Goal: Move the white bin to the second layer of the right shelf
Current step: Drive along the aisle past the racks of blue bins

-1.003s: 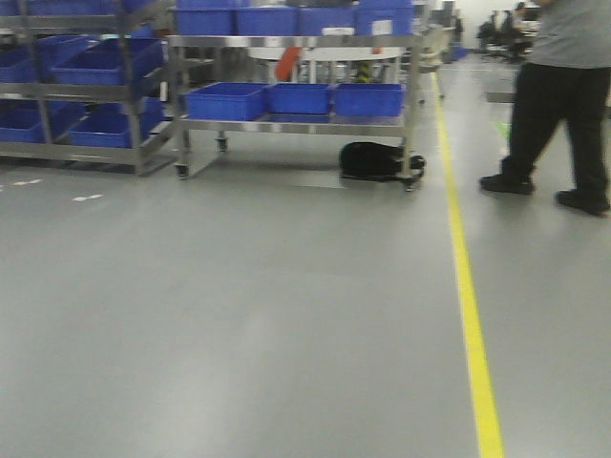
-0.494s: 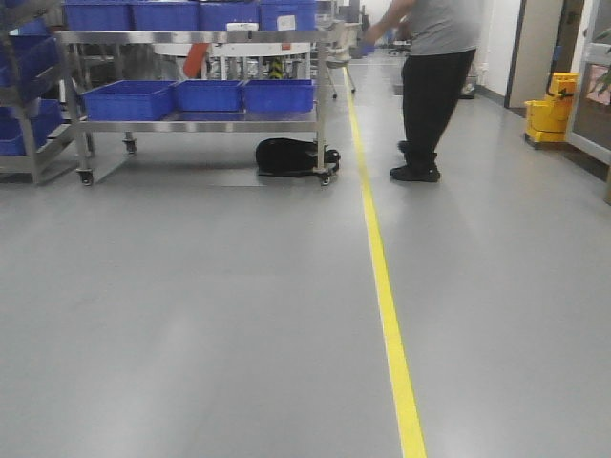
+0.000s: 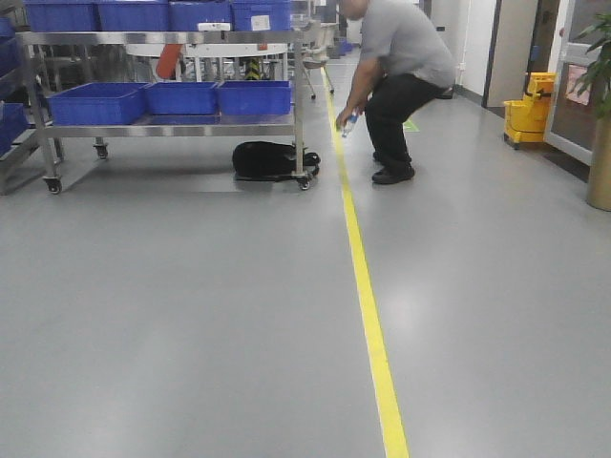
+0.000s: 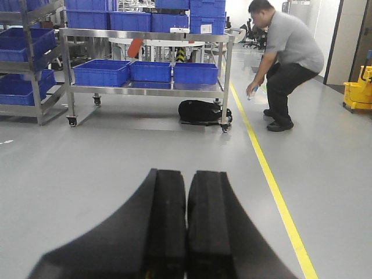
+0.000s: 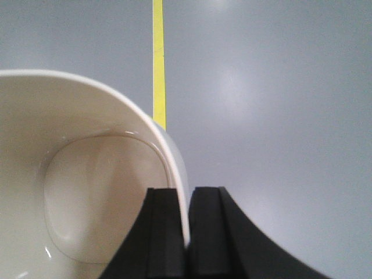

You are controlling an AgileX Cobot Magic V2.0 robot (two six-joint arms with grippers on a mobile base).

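Exterior front-facing | person [image 3: 401, 57] now crouching, earlier standing | right gripper [image 5: 187, 232] pinching white bin [image 5: 87, 174]

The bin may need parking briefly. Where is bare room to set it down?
Bare floor lies left of the yellow line, before the steel cart, and right of it, short of the mop bucket. Crowded: cart tier full of blue crates, black bag beneath, person crouching beside.
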